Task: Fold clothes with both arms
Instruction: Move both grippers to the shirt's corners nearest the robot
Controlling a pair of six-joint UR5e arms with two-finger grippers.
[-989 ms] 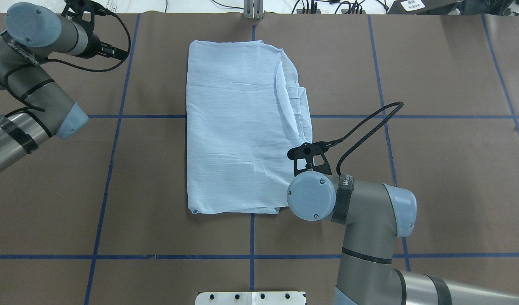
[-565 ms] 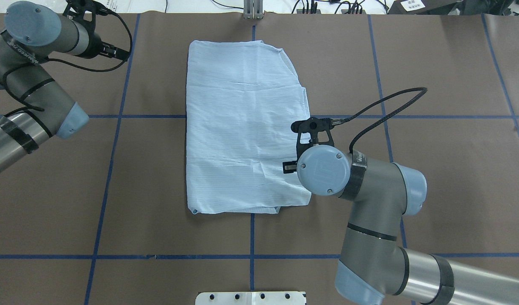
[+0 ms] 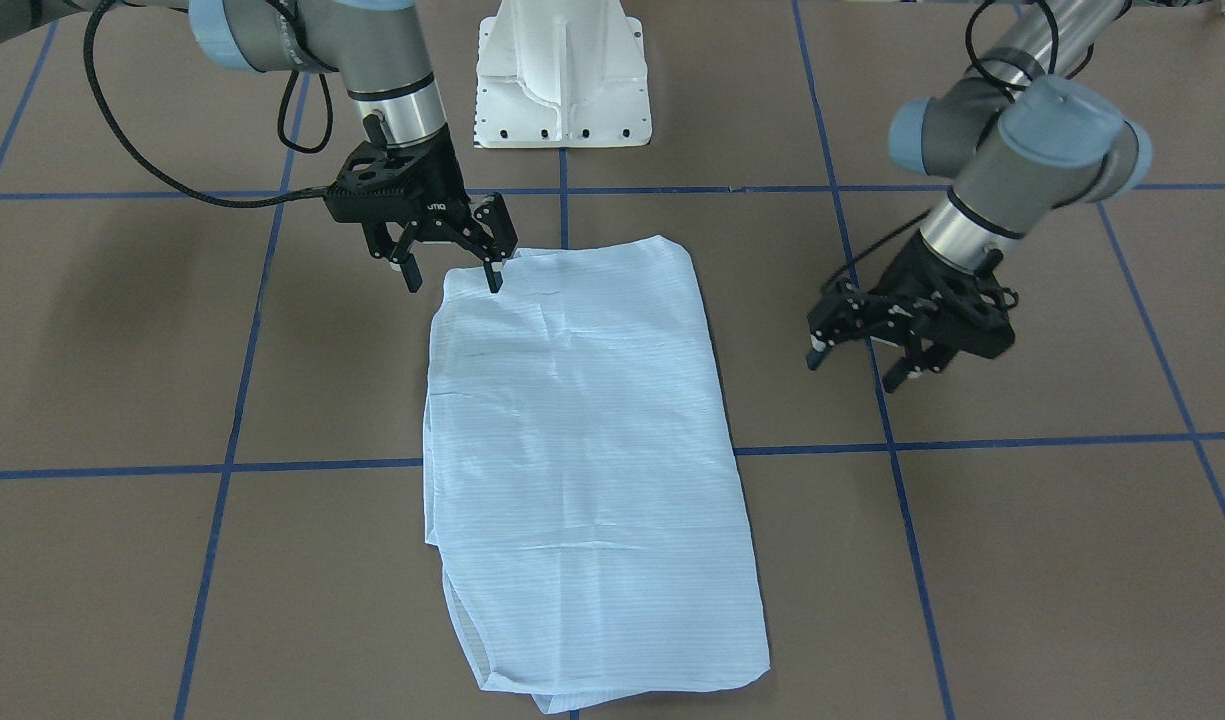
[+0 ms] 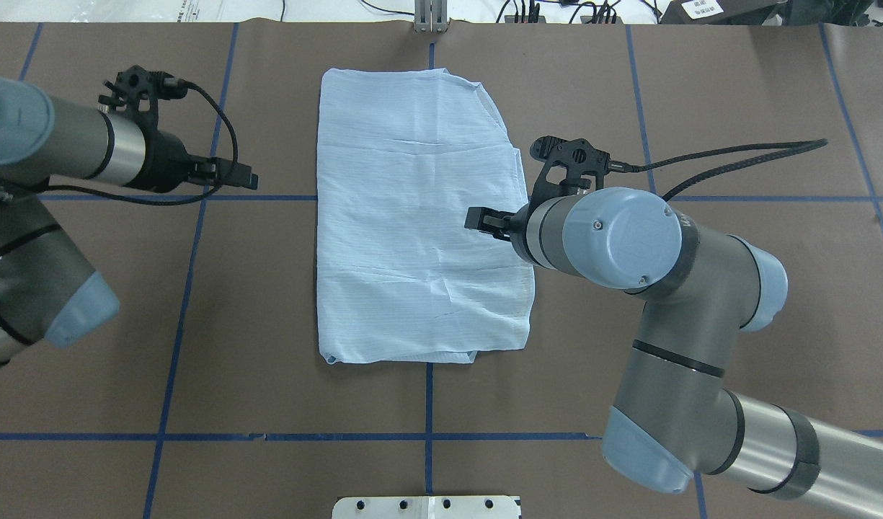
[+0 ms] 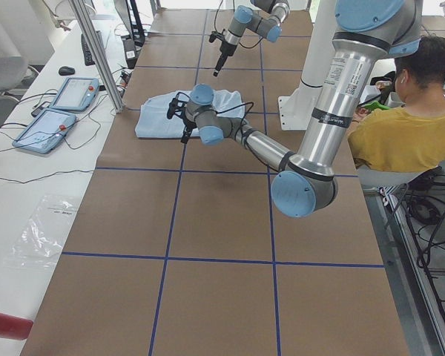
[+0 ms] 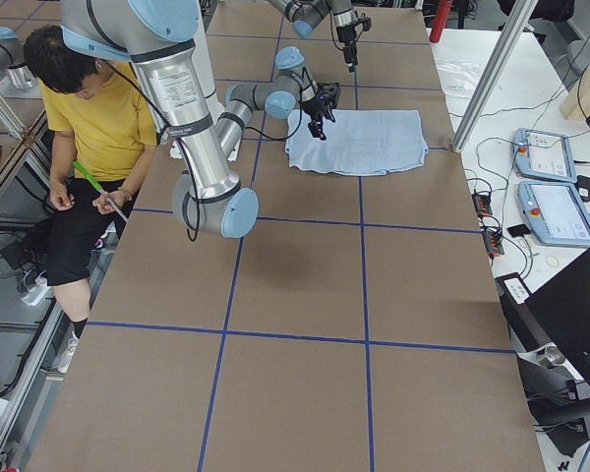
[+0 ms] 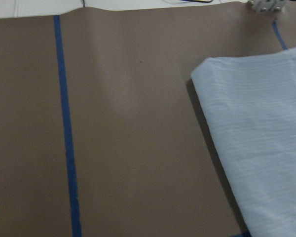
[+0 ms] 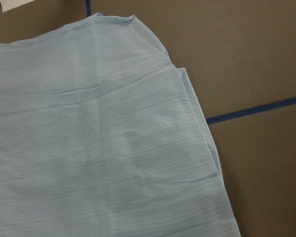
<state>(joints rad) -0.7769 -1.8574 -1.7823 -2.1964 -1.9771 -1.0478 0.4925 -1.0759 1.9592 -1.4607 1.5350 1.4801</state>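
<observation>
The clothes, one pale-blue striped shirt [image 4: 412, 216], lie folded into a long flat rectangle in the middle of the brown table, also seen from the front [image 3: 582, 470]. My right gripper [image 3: 452, 285] hangs open just above the shirt's right edge, near the robot-side corner, with nothing between its fingers. From overhead the right gripper [image 4: 484, 218] pokes over that same edge. My left gripper [image 3: 852, 370] is open and empty over bare table, well left of the shirt [image 7: 266, 133]. The right wrist view shows flat shirt [image 8: 98, 148] and bare table.
The white pedestal base [image 3: 562, 80] stands at the robot-side table edge. Blue tape lines [image 4: 189, 288] grid the brown surface. A seated person in a yellow top [image 5: 400, 126] is beside the table. Two tablets [image 6: 551, 187] lie on the side bench.
The raised fold along the shirt's right side has settled flat. My right arm has moved away from the robot along that edge. My left gripper has come from the far left corner toward the shirt.
</observation>
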